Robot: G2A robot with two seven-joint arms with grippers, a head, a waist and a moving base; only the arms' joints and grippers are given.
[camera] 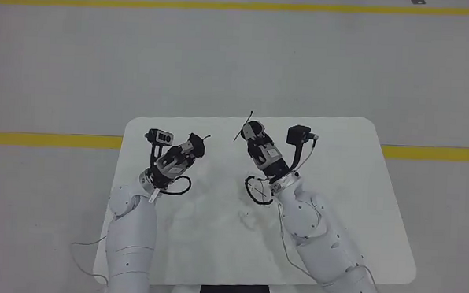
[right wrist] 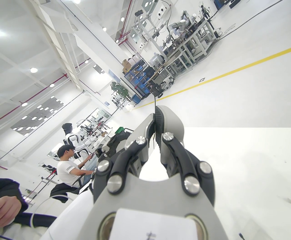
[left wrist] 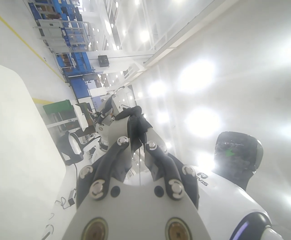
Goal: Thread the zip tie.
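While right claw (right wrist: 155, 114) clamps zip tie (right wrist: 155, 101), left claw (left wrist: 136, 123) pinches black strand (left wrist: 139, 163), plainer in left wrist view

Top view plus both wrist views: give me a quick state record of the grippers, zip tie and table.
left gripper: shut on a thin black strip, over the table
right gripper: shut on the zip tie, whose thin end pokes out beyond it
spacing: grippers point toward each other, apart, not touching
one tie or two: cannot tell whether the black strip is the same zip tie
threaded: no closed loop visible, so it looks not yet done
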